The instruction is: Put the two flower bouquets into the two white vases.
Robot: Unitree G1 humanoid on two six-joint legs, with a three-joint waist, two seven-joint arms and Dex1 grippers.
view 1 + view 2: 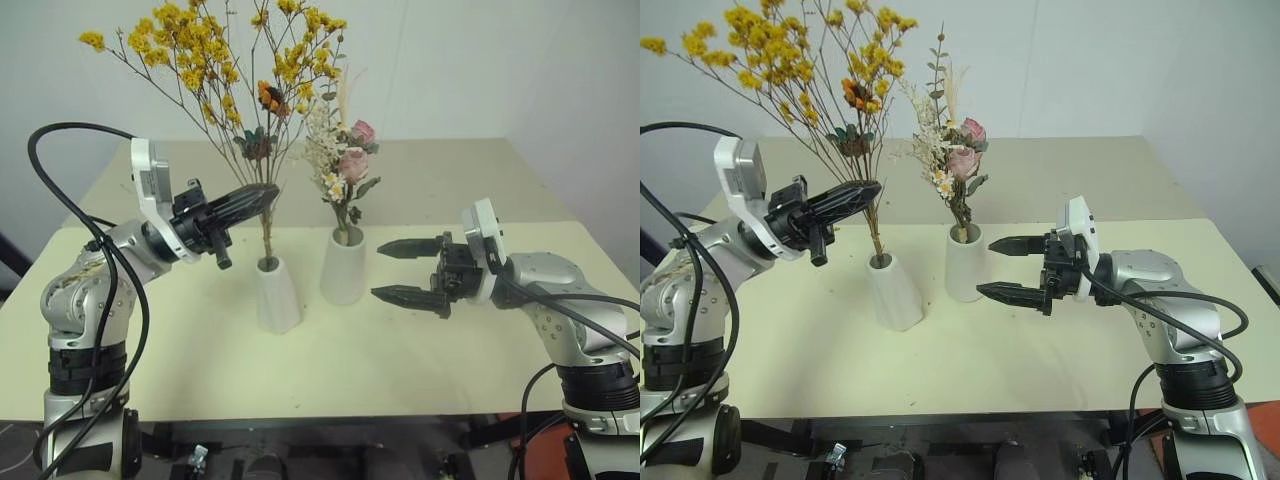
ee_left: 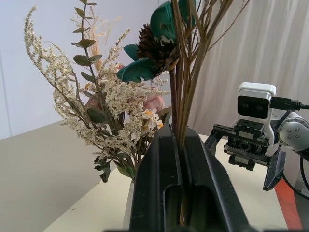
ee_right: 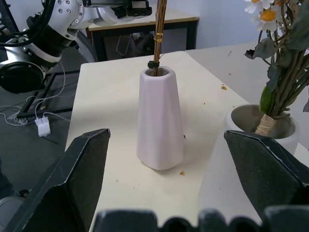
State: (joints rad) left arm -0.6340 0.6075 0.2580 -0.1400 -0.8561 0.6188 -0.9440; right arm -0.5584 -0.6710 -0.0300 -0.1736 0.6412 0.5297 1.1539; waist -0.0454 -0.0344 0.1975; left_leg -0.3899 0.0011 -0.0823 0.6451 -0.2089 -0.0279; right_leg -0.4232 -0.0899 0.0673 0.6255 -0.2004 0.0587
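Between the left gripper's [image 1: 262,194] closed fingers sit the thin brown stems of the yellow spray [image 1: 215,50], whose foot already stands in the narrow-necked vase [image 1: 277,295]. Just beside it, the wide-mouthed vase [image 1: 343,268] holds the rose bouquet [image 1: 345,165]. Farther right, the right gripper [image 1: 395,270] waits with fingers spread, holding nothing. If the left claw draws away still clamped, the stems could lift out or tip their vase.

Both bouquets in their white vases [image 1: 895,290], left gripper [image 1: 865,192] clamped on yellow spray stems [image 1: 874,225]
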